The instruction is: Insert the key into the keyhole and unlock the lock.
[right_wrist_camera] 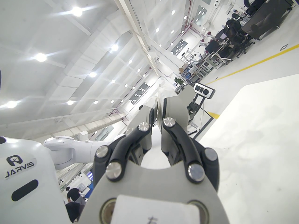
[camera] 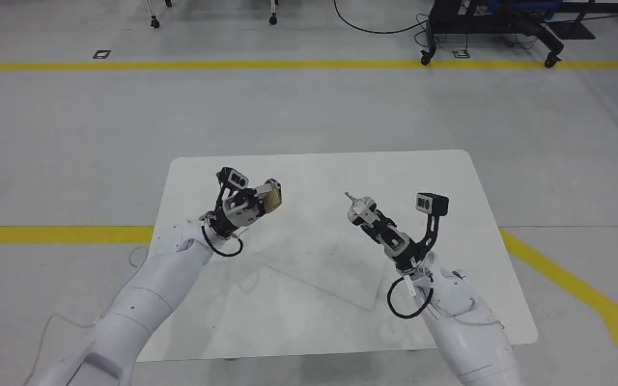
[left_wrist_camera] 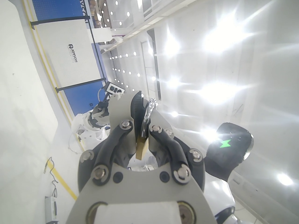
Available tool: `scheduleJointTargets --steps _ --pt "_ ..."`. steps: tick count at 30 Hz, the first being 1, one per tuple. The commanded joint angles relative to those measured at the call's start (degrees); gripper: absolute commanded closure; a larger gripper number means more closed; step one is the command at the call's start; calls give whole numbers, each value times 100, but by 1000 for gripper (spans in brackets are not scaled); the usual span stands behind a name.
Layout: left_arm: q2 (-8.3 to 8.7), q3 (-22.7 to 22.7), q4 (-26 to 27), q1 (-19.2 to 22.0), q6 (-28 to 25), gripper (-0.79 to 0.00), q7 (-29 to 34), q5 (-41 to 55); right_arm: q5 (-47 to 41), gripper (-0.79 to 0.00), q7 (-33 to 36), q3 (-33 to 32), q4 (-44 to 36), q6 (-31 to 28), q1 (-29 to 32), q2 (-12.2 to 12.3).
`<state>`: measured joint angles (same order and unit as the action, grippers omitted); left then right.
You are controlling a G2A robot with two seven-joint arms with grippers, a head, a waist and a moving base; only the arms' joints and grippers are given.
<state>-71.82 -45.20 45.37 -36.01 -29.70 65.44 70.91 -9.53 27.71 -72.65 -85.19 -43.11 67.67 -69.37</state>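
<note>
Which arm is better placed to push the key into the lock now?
Right, likely: the right tool grips the key, across a gap from the lock clamped in the left tool.

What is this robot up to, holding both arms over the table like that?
It is set on unlocking a padlock. Its left hand is clamped on a brass padlock, and its right hand pinches a small silver key. Both are held up above the white table, apart from each other with a clear gap between them. The key is not yet in the keyhole.
</note>
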Motion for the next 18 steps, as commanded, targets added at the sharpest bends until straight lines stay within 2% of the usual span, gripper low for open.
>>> scheduleJointTargets --steps 1,5,10,13,18 --pt "-42 19 109 22 231 0 -429 -58 857 0 -201 4 -278 139 113 -1" --pt "-153 143 271 104 625 0 -931 -345 2390 0 -605 81 -889 648 295 -11" --pt "-256 197 306 207 839 0 -1059 -638 4181 0 -1170 228 -1652 1331 574 -26" --pt "-279 152 232 237 900 0 -1080 -798 5469 0 -1431 290 -2091 1845 747 -19" --pt "-234 -22 176 238 897 0 -1023 -1201 7040 0 -1742 316 -2695 2431 1094 10"
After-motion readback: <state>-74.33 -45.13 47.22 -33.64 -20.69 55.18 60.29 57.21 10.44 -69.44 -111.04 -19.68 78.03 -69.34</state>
